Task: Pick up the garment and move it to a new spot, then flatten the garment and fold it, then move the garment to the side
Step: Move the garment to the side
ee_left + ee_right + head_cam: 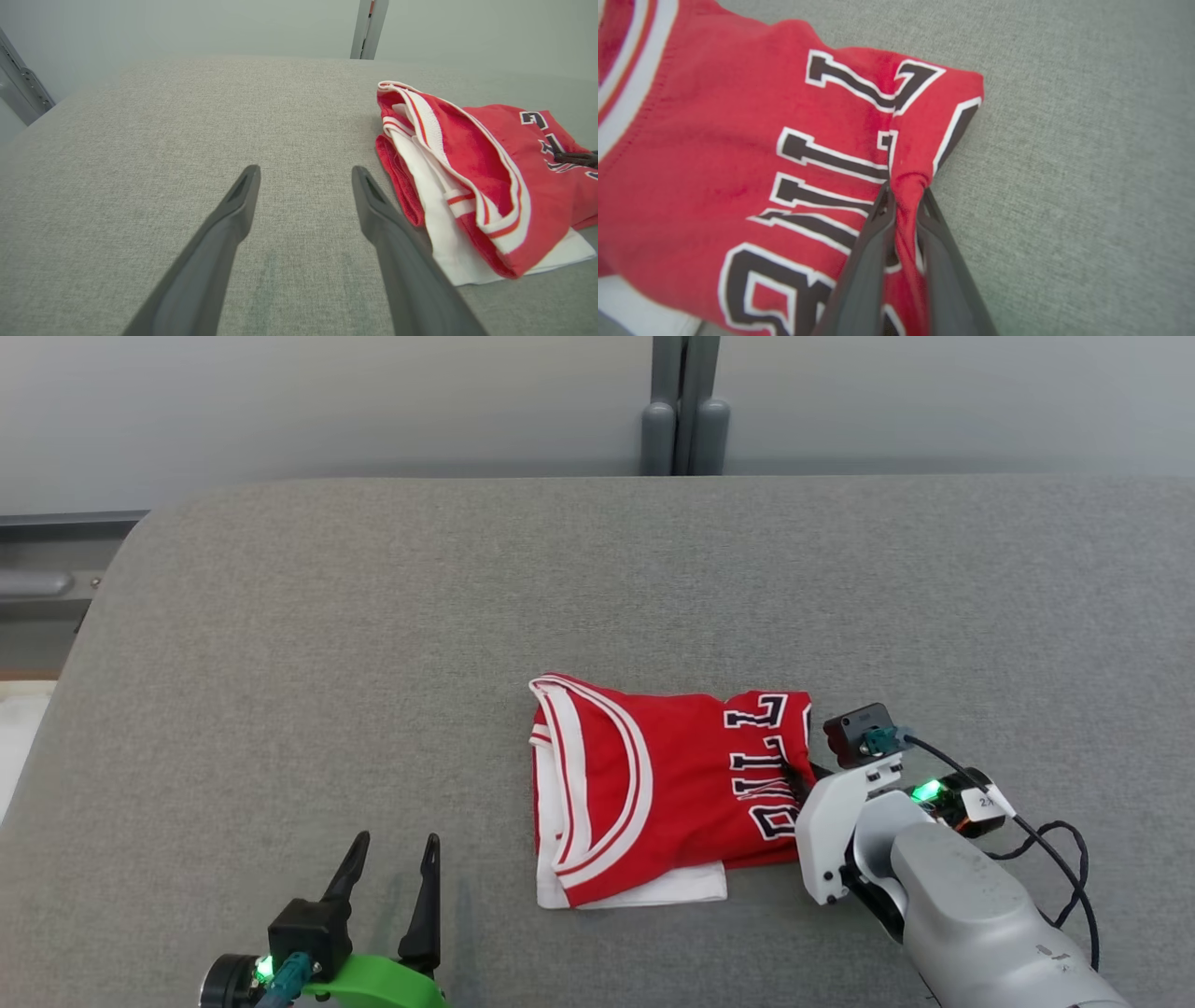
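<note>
The garment [653, 784] is a red jersey with white trim and dark lettering, folded into a compact rectangle on the grey surface [373, 663]. In the right wrist view my right gripper [903, 196] is shut on a pinched ridge of the jersey's [738, 163] right edge, red cloth bunched between its fingers. From the head view that gripper [798, 775] sits at the jersey's right side. My left gripper [392, 854] stands open at the lower left, well apart from the cloth; in its own view the gripper [303, 175] holds nothing, with the jersey [467, 177] to its right.
A grey padded surface spans the whole work area, with its rounded far edge near a pale wall. A grey post [683, 406] stands behind it. A black cable [1055, 859] loops beside my right forearm. Metal fittings [37, 583] lie off the left edge.
</note>
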